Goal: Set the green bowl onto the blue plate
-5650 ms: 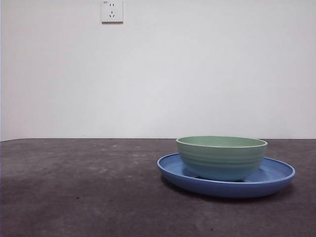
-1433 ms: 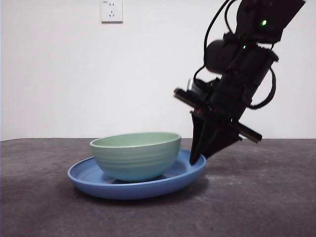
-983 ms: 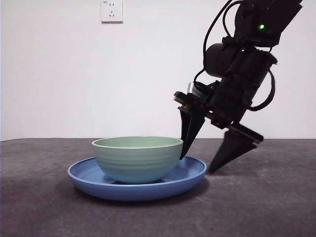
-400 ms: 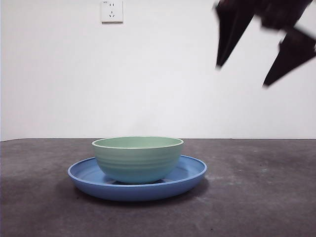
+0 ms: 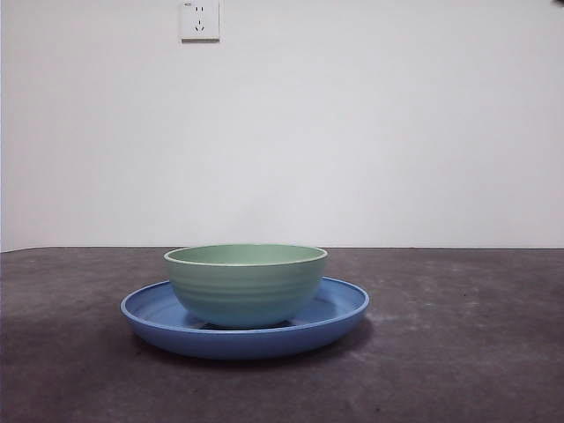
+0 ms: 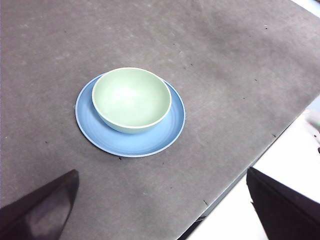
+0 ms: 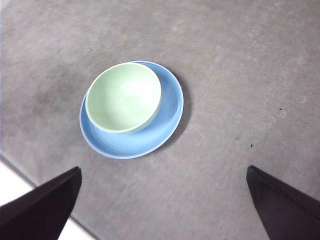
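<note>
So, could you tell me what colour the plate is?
Medium blue; the blue plate shows best in the right wrist view.

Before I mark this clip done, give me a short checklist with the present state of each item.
1. Green bowl sits inside the blue plate: ok.
2. Bowl upright, rim level: ok.
3. Bowl centred on plate: not ok; the wrist views show it off-centre, though inside the rim.
4. Left pincer open, high above the table, holding nothing: ok.
5. Right pincer open, high above, holding nothing: ok.
6. Bowl contents: looks empty.
</note>
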Robot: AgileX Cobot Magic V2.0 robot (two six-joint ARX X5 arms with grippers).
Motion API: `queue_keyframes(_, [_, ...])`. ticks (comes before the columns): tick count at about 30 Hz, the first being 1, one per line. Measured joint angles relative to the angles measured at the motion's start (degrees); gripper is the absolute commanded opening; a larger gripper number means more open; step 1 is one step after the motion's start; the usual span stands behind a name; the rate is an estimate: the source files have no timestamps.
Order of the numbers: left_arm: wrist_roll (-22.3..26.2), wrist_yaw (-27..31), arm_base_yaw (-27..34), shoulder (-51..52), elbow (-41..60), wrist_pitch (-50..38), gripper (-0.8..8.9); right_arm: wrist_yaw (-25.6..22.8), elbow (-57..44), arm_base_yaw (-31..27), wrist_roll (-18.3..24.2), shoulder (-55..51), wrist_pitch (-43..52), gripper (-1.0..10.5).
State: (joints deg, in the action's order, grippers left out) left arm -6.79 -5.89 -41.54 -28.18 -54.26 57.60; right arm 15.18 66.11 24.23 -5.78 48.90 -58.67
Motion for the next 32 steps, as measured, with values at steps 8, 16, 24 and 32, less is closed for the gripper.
queue_keyframes(8, [0.0,0.0,0.0,0.0,0.0,0.0,6.26,3.5,-7.9,1.2,-0.1,-14.5,-0.9,5.9])
queue_keyframes(16, [0.0,0.0,0.0,0.0,0.0,0.0,6.25,4.3,-14.3,1.2,-1.4,-20.0,-1.1,5.9])
queue_keyframes(24, [0.0,0.0,0.0,0.0,0.0,0.0,0.55,4.6,-14.5,1.2,-2.4,-20.1,-0.3,1.2])
queue_keyframes(32, [-0.2,0.0,0.0,0.0,0.0,-0.4,0.24,5.7,-14.5,1.2,-2.4,-20.1,-0.2,0.4])
